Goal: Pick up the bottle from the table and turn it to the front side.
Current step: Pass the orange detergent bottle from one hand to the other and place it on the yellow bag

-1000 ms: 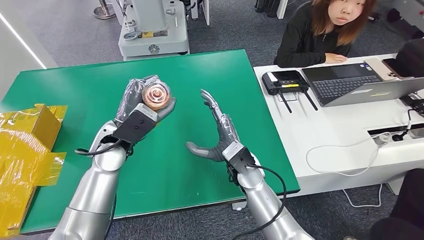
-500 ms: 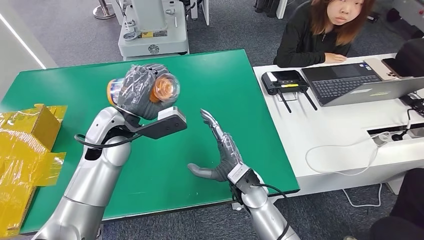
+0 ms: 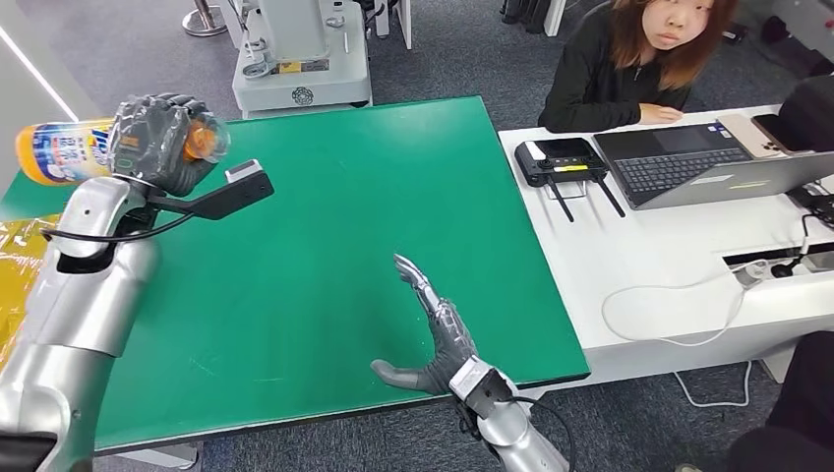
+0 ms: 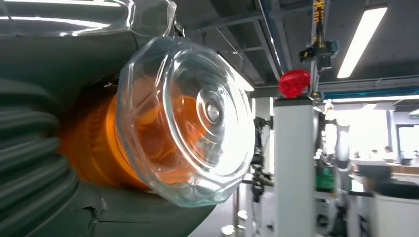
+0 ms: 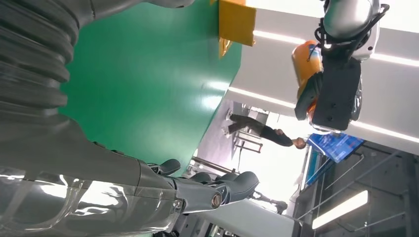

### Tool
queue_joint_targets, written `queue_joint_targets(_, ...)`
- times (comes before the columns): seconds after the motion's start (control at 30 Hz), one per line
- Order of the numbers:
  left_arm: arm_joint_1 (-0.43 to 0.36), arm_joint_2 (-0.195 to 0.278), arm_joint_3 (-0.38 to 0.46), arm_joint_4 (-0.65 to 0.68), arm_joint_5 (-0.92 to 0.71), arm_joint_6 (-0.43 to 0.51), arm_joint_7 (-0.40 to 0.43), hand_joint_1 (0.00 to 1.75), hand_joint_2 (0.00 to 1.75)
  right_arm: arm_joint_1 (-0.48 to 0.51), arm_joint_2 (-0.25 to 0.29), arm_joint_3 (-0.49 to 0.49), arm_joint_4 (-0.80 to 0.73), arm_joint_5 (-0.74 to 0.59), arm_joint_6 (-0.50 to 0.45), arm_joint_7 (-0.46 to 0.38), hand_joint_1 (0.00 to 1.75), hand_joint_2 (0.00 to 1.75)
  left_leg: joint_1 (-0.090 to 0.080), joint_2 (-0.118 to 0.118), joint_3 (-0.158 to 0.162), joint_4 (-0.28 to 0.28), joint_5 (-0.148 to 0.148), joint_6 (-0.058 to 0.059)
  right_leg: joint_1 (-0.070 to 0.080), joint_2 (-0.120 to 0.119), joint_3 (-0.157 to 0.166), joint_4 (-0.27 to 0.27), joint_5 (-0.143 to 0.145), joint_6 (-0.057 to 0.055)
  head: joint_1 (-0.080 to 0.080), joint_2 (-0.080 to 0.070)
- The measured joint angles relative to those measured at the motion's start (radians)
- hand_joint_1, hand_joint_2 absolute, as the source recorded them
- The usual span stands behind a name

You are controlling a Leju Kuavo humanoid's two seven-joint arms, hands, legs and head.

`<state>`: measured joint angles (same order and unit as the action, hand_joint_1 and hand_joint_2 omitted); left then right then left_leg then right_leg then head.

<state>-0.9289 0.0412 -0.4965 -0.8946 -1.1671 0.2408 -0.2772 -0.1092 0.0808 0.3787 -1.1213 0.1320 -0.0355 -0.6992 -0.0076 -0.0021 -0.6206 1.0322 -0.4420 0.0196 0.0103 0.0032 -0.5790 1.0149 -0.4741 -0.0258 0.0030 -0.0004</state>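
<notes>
The bottle (image 3: 61, 149) is orange with a colourful label and a clear faceted cap (image 4: 190, 118). My left hand (image 3: 157, 141) grips it around the neck end, holding it on its side, high above the far left corner of the green table (image 3: 325, 226). The bottle's base sticks out to the left past the hand. In the right wrist view the bottle (image 5: 305, 61) and the left arm appear far off. My right hand (image 3: 441, 332) is open near the table's front right edge, fingers straight, thumb out, holding nothing.
Yellow packaging (image 3: 15, 265) lies at the table's left edge. A white desk (image 3: 669, 256) to the right carries a laptop (image 3: 688, 162), a black device (image 3: 561, 157) and cables. A person (image 3: 639, 59) sits behind it. A white machine (image 3: 300, 54) stands beyond the table.
My left arm has swung up and to the left with the bottle, turning it from cap-toward-camera to lying sideways. My right hand has drawn back toward the table's front edge.
</notes>
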Motion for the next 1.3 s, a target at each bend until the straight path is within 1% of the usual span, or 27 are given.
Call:
queue_joint_targets(0.2,-0.047,0.043,0.006,0.056,-0.066,0.003,0.021,1.75,1.75,0.041,-0.014,0.009,-0.030,-0.009,-0.026,0.000,0.00,1.75,0.000,0.000,-0.001,0.000,0.000,0.000,0.000,0.000,0.000,0.000,0.000,0.000,0.000,0.000)
queue_joint_targets(0.37,-0.056,0.072,0.006,0.078,-0.121,-0.001,0.040,1.75,1.75,0.072,-0.024,0.012,-0.054,-0.016,-0.037,0.000,0.00,1.75,-0.001,0.000,-0.001,0.000,0.000,0.000,0.000,0.000,0.000,-0.001,0.000,0.000,0.000,0.000)
queue_joint_targets(0.53,-0.063,0.096,0.006,0.095,-0.180,-0.051,0.048,1.75,1.75,0.081,-0.032,0.012,-0.063,-0.032,-0.044,0.000,0.00,1.75,0.000,0.001,-0.001,0.000,0.000,0.000,0.000,0.000,0.000,-0.001,0.000,0.000,0.000,0.000)
queue_joint_targets(0.77,-0.069,0.141,0.006,0.115,-0.191,-0.104,0.030,1.75,1.75,0.092,-0.048,0.006,-0.075,-0.053,-0.046,0.000,0.00,1.75,0.000,0.001,-0.001,0.000,0.000,0.000,0.000,0.001,0.000,0.000,0.000,0.000,0.000,0.000)
queue_joint_targets(0.97,-0.038,0.212,0.006,0.108,-0.135,-0.160,-0.003,1.75,1.75,0.121,-0.062,-0.014,-0.101,-0.055,-0.050,0.000,0.00,1.75,0.000,0.002,-0.001,0.000,0.000,0.000,0.000,0.002,0.000,0.000,0.000,0.000,0.000,0.000)
queue_joint_targets(1.13,0.032,0.298,0.006,0.057,-0.077,-0.196,-0.021,1.75,1.75,0.144,-0.069,-0.040,-0.120,-0.050,-0.044,0.000,0.00,1.75,0.000,0.003,-0.001,0.000,0.000,0.000,0.000,0.002,-0.001,0.000,0.000,0.000,0.000,0.000)
queue_joint_targets(1.3,0.099,0.370,0.006,0.008,-0.054,-0.202,-0.024,1.75,1.75,0.157,-0.072,-0.054,-0.129,-0.049,-0.046,0.000,0.00,1.75,0.000,0.003,-0.001,-0.001,0.000,0.000,0.000,0.002,-0.001,0.000,0.000,0.000,0.000,0.000)
